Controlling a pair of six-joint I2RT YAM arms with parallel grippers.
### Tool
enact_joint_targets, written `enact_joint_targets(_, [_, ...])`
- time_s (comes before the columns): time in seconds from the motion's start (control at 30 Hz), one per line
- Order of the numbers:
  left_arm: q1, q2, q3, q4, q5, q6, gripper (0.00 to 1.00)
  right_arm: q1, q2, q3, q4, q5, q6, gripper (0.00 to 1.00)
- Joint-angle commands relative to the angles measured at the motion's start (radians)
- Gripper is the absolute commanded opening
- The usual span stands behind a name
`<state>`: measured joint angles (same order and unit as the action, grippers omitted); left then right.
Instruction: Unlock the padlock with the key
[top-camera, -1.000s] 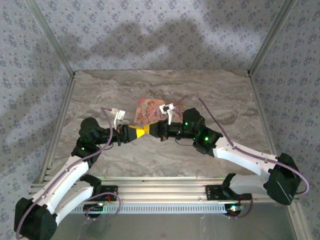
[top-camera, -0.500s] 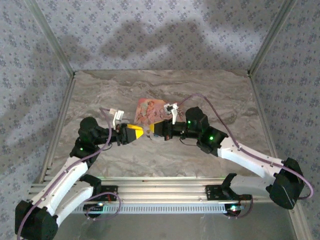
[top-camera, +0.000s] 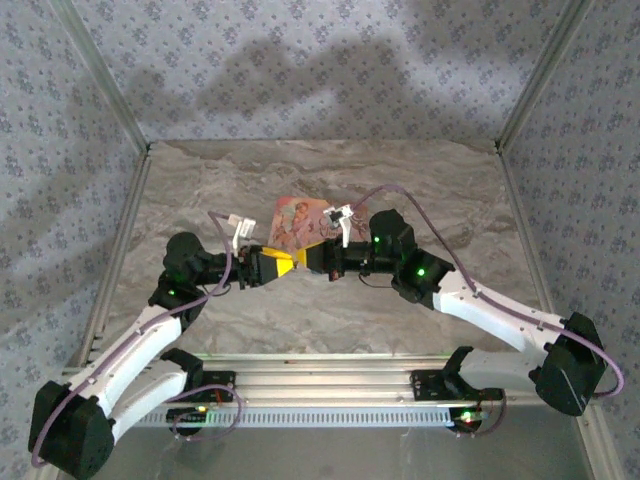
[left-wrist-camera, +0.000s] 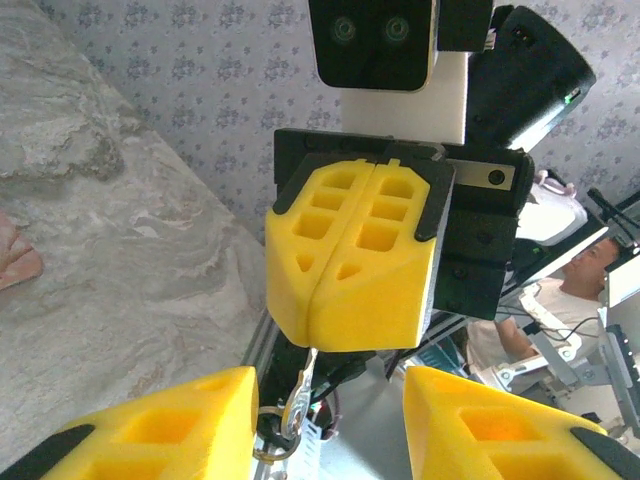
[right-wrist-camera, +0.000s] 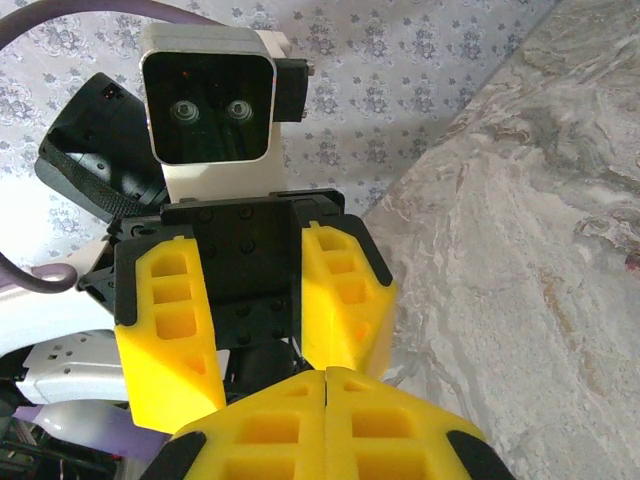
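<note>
Yellow foam fingers of the right gripper are pressed shut on a small silver key, dangling beneath them; the left gripper is spread open opposite, above the marbled tabletop.

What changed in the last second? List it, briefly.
The left gripper, shut tip to tip against the right gripper a second ago, has opened its fingers. The right gripper stayed shut; the key hangs from its tips. The pink card has not moved.
</note>
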<state>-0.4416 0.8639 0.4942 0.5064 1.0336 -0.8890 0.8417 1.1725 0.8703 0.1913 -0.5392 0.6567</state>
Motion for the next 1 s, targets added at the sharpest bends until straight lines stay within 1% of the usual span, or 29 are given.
enact_joint_targets(0.0, [-0.009,-0.003,-0.002,0.065,0.025,-0.016,0.41,-0.004,-0.001,0.030,0.036,-0.015,-0.018,0.00])
enact_joint_targets(0.17, [-0.009,-0.002,-0.015,0.050,0.012,-0.009,0.45,-0.003,-0.001,0.026,0.057,-0.011,-0.010,0.00])
enact_joint_targets(0.33, [-0.009,0.004,-0.020,0.017,-0.001,0.008,0.46,-0.003,-0.005,0.025,0.059,-0.011,-0.006,0.00])
enact_joint_targets(0.6, [-0.020,0.023,-0.014,0.035,0.026,-0.001,0.40,-0.004,-0.005,0.019,0.070,-0.001,-0.003,0.00])
enact_joint_targets(0.73, [-0.022,0.025,-0.014,0.035,0.027,0.002,0.33,-0.005,-0.004,0.018,0.074,-0.001,0.001,0.00])
enact_joint_targets(0.87, [-0.021,0.032,-0.009,0.031,0.028,0.005,0.22,-0.008,0.001,0.023,0.073,-0.002,0.006,0.00])
enact_joint_targets(0.93, [-0.021,0.034,-0.005,0.026,0.029,0.009,0.13,-0.010,0.002,0.023,0.073,-0.002,0.006,0.00])
enact_joint_targets(0.97, [-0.020,0.034,-0.003,0.025,0.028,0.011,0.06,-0.012,0.003,0.025,0.073,-0.002,0.007,0.00])
